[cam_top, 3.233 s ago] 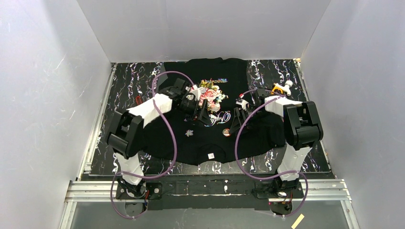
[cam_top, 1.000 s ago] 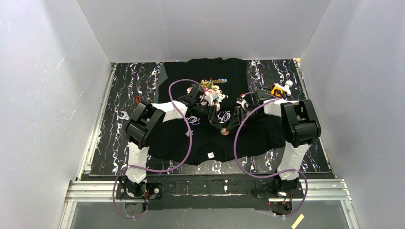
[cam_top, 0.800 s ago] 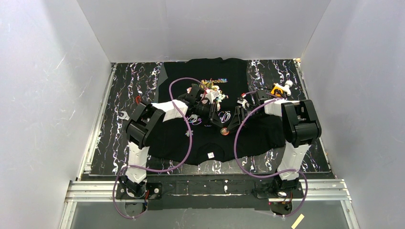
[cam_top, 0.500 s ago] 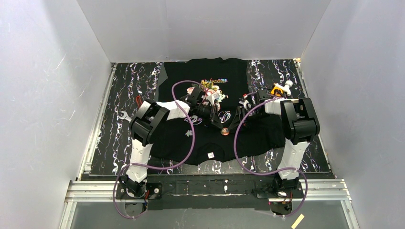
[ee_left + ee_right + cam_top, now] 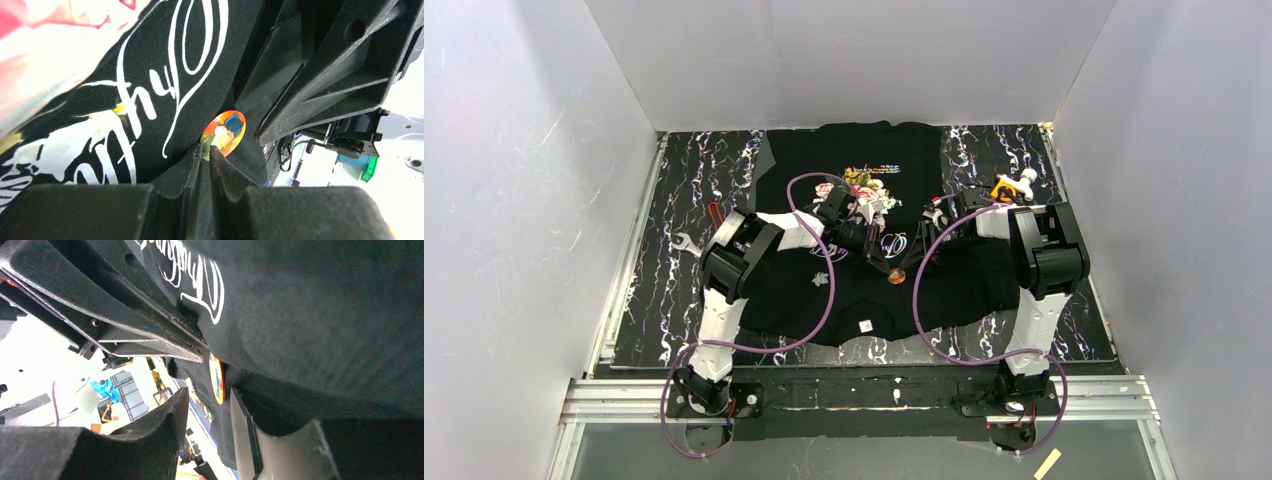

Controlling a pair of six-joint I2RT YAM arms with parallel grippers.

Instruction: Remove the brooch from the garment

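Observation:
The garment [image 5: 824, 150], a black T-shirt with a rose print and white cursive lettering, lies spread on the mat. The brooch [image 5: 891, 273] is a small round orange badge pinned just below the lettering. Both grippers meet at it. In the left wrist view my left gripper [image 5: 205, 148] is shut on a raised fold of black cloth, its tips touching the lower edge of the brooch [image 5: 225, 132]. In the right wrist view my right gripper [image 5: 209, 392] is open, and the brooch [image 5: 217, 385] stands edge-on between its fingertips. One finger [image 5: 242, 420] rests against the cloth [image 5: 325, 315].
An orange and white object [image 5: 1009, 187] lies on the marbled mat [image 5: 674, 180] at the back right. A wrench [image 5: 686, 241] and a red tool [image 5: 714, 210] lie to the left. A small pale ornament [image 5: 821, 279] and the white neck label [image 5: 864, 325] sit on the shirt. White walls enclose three sides.
My left arm has swung right to the brooch, and its jaws have closed on the cloth beside it. The right gripper has stayed open at the brooch.

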